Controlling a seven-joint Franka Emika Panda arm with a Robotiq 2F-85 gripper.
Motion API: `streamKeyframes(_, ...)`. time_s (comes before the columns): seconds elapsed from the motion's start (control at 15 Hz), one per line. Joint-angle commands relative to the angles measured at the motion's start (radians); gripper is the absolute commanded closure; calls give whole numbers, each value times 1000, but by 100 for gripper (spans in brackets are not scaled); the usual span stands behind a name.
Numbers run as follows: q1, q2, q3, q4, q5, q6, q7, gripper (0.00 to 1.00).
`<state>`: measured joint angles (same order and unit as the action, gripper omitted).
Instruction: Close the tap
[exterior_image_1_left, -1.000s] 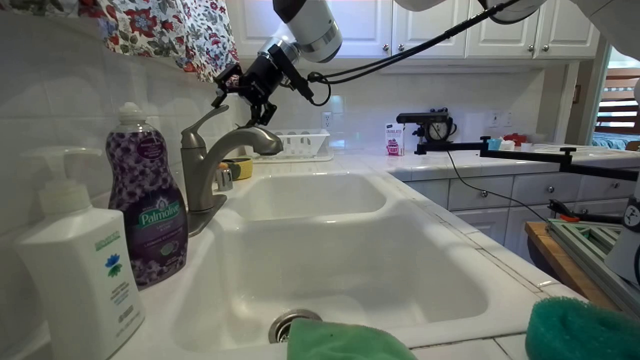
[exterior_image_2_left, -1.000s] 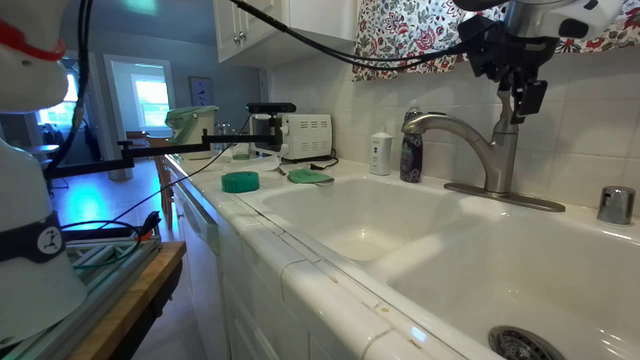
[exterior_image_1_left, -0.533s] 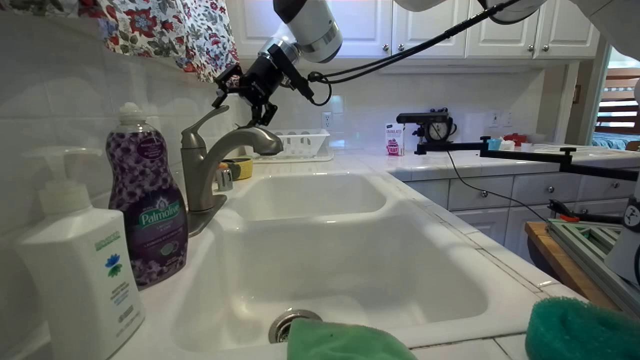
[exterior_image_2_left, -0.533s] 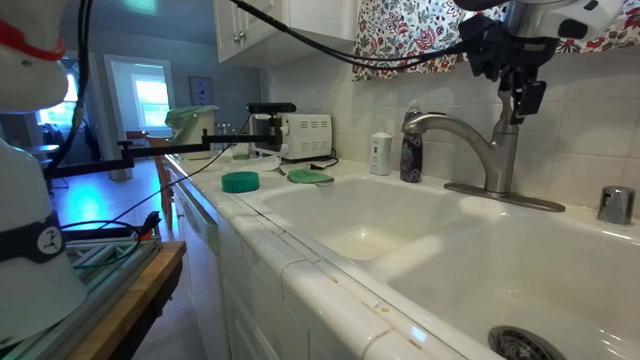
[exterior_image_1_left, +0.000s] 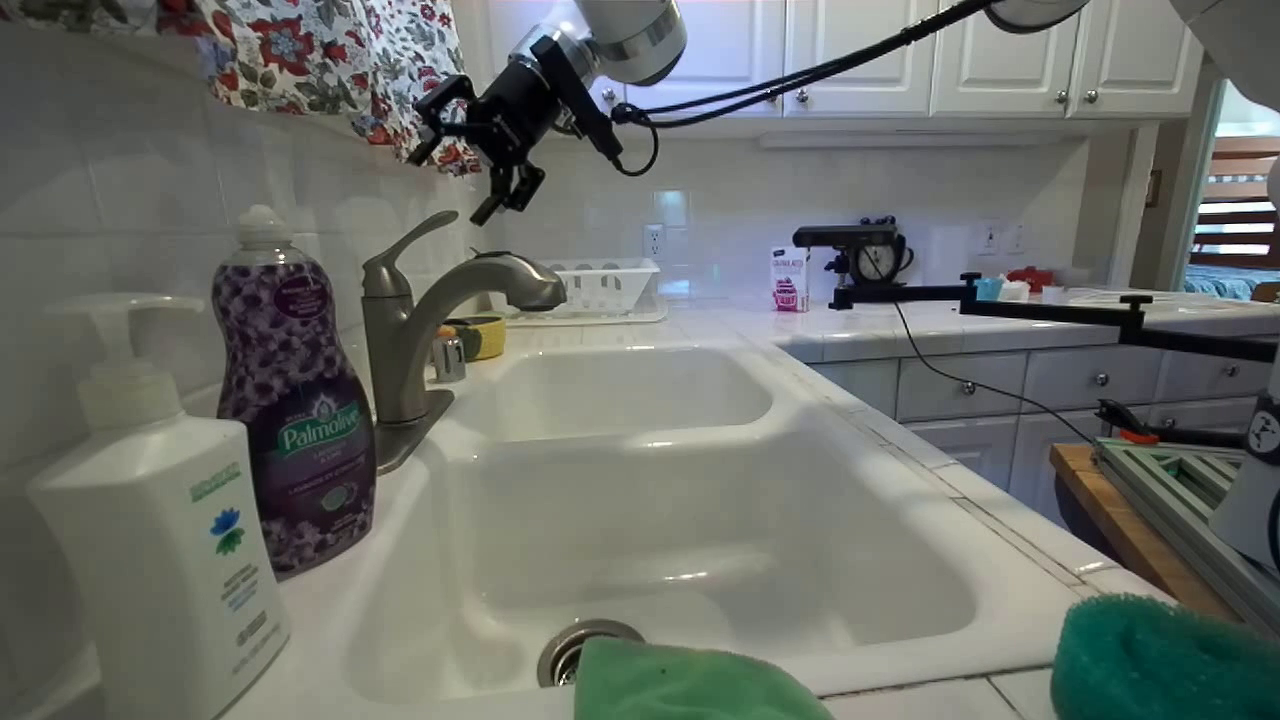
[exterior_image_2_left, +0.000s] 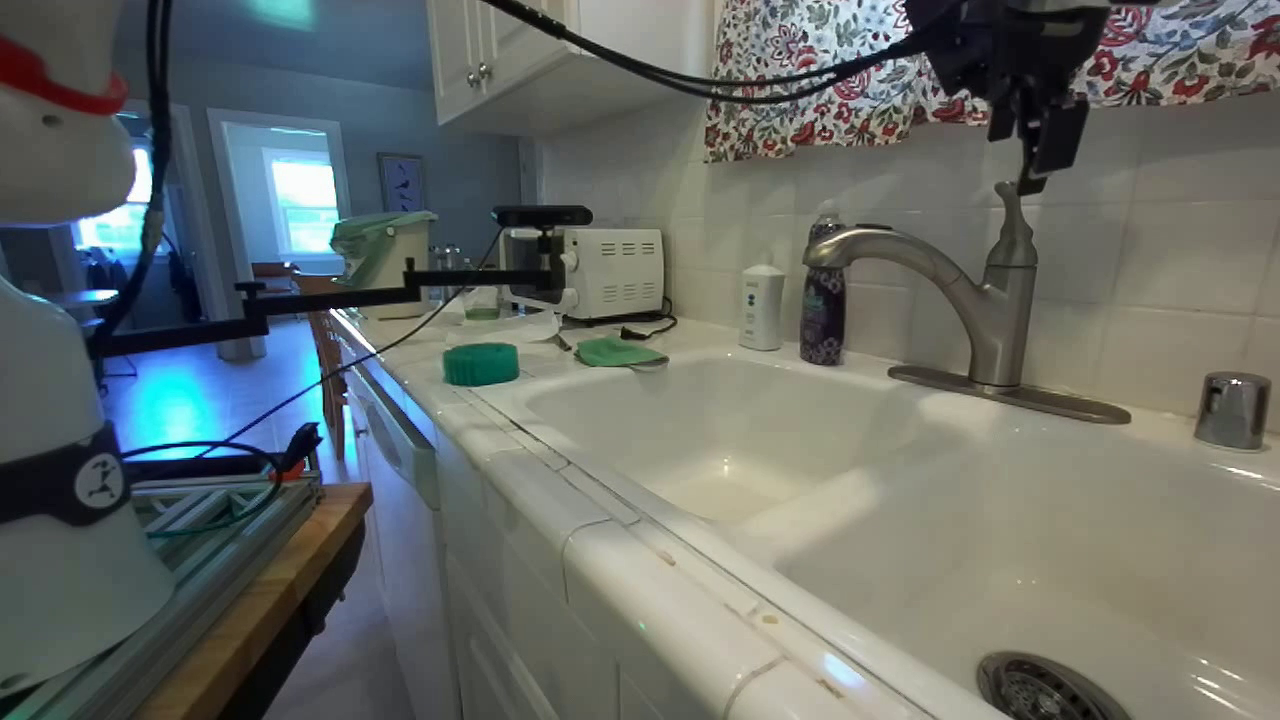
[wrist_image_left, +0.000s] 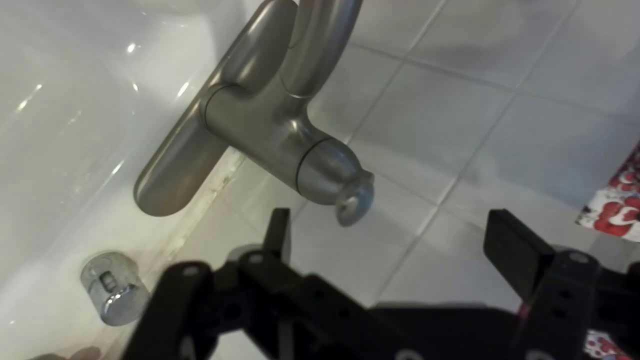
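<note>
The tap (exterior_image_1_left: 398, 345) is brushed grey metal, with an arching spout over the sink. It stands upright at the sink's back edge and also shows in an exterior view (exterior_image_2_left: 1005, 320) and the wrist view (wrist_image_left: 265, 127). Its lever handle (exterior_image_1_left: 415, 240) rises at a slant from the top of the body. My gripper (exterior_image_1_left: 449, 189) is open and empty, just above the lever tip, and appears apart from it. In the wrist view the fingers (wrist_image_left: 390, 220) are wide apart. The lever tip (wrist_image_left: 356, 200) lies beyond them, closer to the left finger.
A purple soap bottle (exterior_image_1_left: 295, 400) and a white pump dispenser (exterior_image_1_left: 165, 560) stand beside the tap. A chrome cylinder (exterior_image_2_left: 1232, 410) is on the other side. A floral curtain (exterior_image_2_left: 1190, 60) hangs close behind the gripper. The double sink (exterior_image_1_left: 700, 540) is in front.
In the last half second my gripper has risen off the lever area and tilted. Before that it held still with the fingers around the lever tip's height. The lever looks unmoved.
</note>
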<state>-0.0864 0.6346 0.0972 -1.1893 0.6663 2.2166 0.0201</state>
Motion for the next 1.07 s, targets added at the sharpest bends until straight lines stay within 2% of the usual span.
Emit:
streamKeyframes(0.0, 6, -59, -14, -29, -67, -67, 32, 0)
streamKeyframes(0.2, 9, -112, -30, -44, -154, -168, 56, 0)
streamKeyframes(0.67, 16, -241, -35, -53, -335, -463, -23, 0)
streamKeyframes(1.0, 42, -329, -28, -108, -454, -513, -125, 0)
